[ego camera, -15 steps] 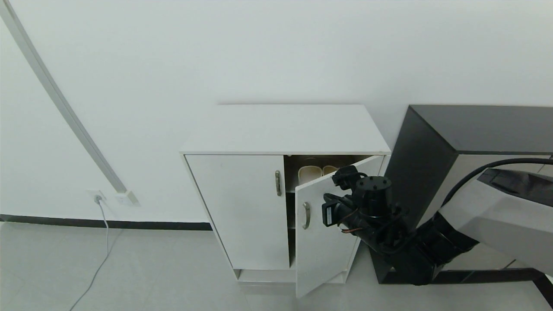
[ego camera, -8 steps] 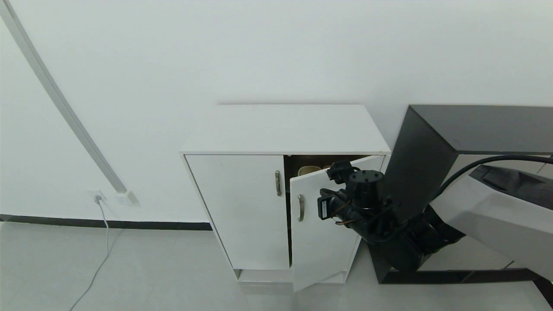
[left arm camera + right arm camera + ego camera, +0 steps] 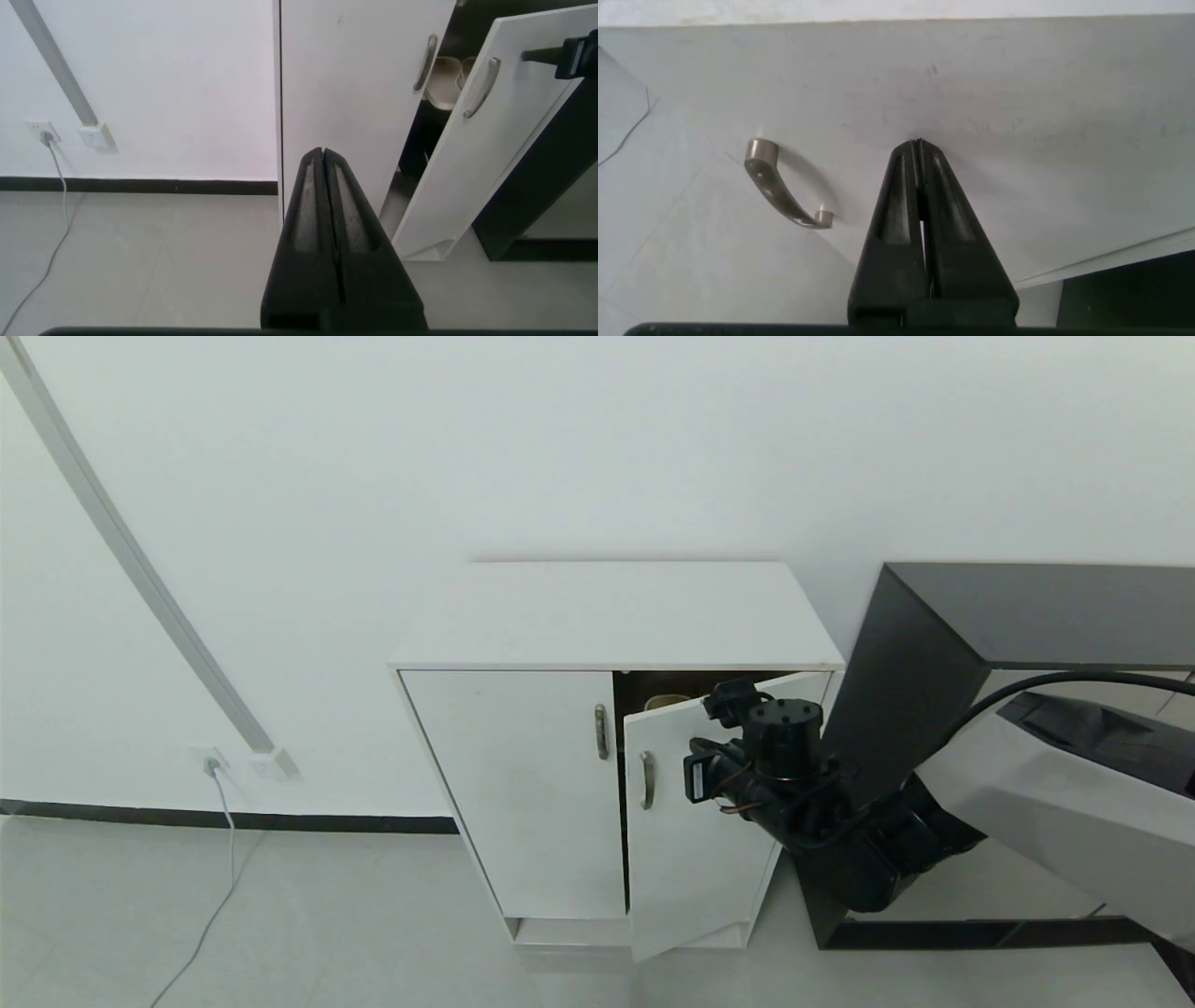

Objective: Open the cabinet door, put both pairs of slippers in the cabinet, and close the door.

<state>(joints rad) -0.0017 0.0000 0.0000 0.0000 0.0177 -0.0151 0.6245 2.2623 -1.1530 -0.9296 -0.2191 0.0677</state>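
The white cabinet (image 3: 616,616) stands against the wall with its left door (image 3: 523,784) shut. Its right door (image 3: 695,840) hangs slightly ajar. My right gripper (image 3: 920,147) is shut, its tips pressed flat on that door's outer face, beside the metal handle (image 3: 785,185). Through the narrow gap a beige slipper (image 3: 665,700) shows on the top shelf, and the slippers (image 3: 450,73) appear again in the left wrist view. My left gripper (image 3: 322,154) is shut on nothing, high over the floor, well in front of the left door (image 3: 350,84).
A black cabinet (image 3: 934,644) stands right beside the white one, close behind my right arm. A wall socket (image 3: 210,763) with a cable trailing over the grey floor (image 3: 327,933) sits at the left. A slanted conduit (image 3: 140,569) runs along the wall.
The right door has swung a little further shut, with my right gripper moving in against it. The gap has narrowed and most of the slippers are now hidden.
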